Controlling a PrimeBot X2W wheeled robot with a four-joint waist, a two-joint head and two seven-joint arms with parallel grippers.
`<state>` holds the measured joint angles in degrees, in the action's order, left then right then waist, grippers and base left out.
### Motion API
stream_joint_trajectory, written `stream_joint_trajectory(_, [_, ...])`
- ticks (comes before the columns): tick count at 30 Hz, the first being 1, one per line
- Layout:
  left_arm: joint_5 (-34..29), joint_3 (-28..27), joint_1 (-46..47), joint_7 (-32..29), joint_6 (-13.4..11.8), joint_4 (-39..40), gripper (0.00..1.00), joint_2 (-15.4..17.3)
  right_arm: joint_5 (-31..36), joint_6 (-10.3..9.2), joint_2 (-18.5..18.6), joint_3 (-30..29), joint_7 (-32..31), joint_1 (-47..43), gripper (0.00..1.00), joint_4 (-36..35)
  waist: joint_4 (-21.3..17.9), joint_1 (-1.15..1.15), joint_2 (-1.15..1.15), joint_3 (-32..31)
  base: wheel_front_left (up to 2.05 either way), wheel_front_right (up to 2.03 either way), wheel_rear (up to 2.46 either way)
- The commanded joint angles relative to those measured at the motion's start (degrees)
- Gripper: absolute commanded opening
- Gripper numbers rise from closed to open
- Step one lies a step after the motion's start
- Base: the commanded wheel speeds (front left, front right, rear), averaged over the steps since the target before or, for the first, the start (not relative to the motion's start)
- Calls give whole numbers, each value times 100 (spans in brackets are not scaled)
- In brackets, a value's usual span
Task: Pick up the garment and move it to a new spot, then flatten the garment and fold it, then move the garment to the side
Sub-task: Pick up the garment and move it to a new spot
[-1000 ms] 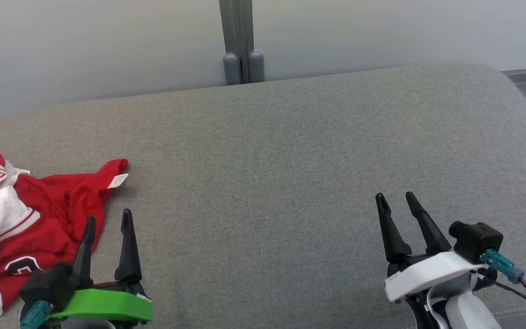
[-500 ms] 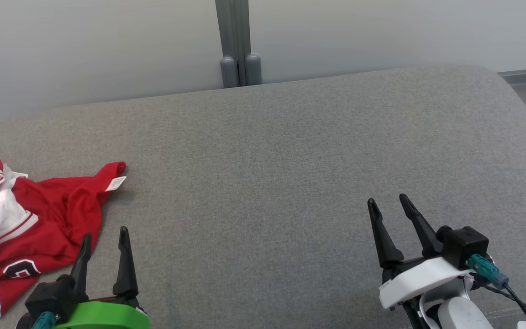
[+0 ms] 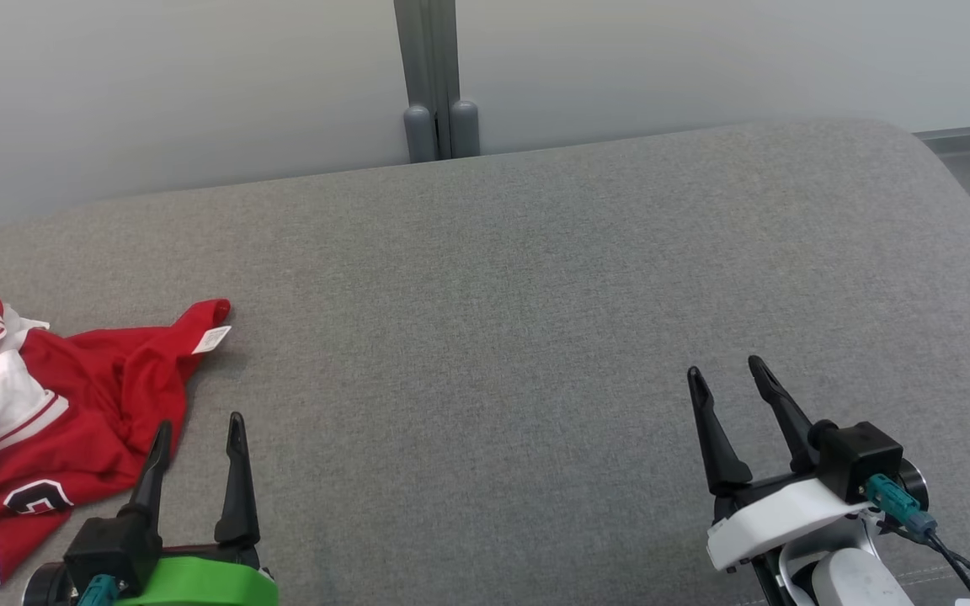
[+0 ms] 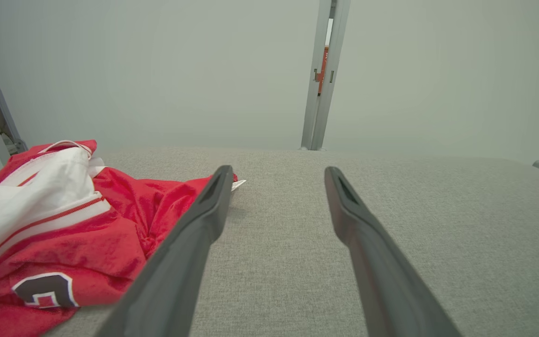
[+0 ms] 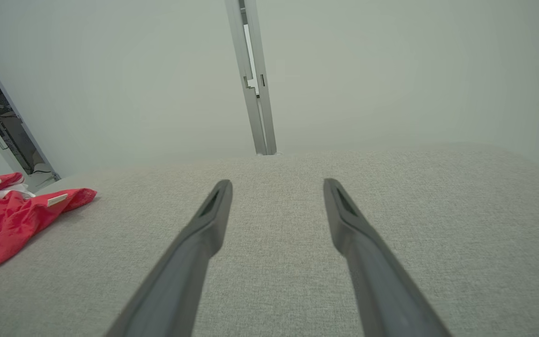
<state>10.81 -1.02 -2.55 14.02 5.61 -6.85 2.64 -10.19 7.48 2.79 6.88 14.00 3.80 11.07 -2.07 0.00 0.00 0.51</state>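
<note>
Grey cushion [image 3: 535,295], garment [image 3: 89,396] crumpled at its left end. My left gripper [image 3: 199,421] and right gripper [image 3: 725,366] are spread wide, empty, so nothing's done yet, whole job's ahead.

The jersey [image 3: 72,396] lies bunched on the counter [image 3: 485,337] at its left end, partly beyond the head view's left edge. Its label [image 3: 212,339] sits at the corner nearest the counter's middle. The left pincer [image 3: 199,425] stands just beside the jersey, to its right. The right pincer [image 3: 725,366] stands well apart, over the counter's near right. A wall post [image 3: 434,84] rises behind the counter's far edge.
</note>
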Motion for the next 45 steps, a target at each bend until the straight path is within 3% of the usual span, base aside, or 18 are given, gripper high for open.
stream_joint_trajectory(1, [-106,0,-44,40,25,44,100,41,115,2,16,23,47,-35,100,9,-2,0,0,3,0,0,0])
stream_joint_trajectory(9, [-423,26,-86,132,8,60,100,43,428,2,19,59,134,-30,100,54,-22,0,0,4,0,0,0])
stream_joint_trajectory(30, [-446,52,-127,115,16,-66,100,42,483,1,18,27,123,-178,100,63,69,0,0,-123,0,0,0])
stream_joint_trajectory(38, [-491,81,-152,114,-82,-152,100,41,440,1,18,95,123,-279,100,28,564,0,0,-153,0,0,0])
stream_joint_trajectory(45, [-520,6,-216,114,-134,-128,100,41,400,1,18,182,123,-371,100,-13,1264,0,0,-178,0,0,0])
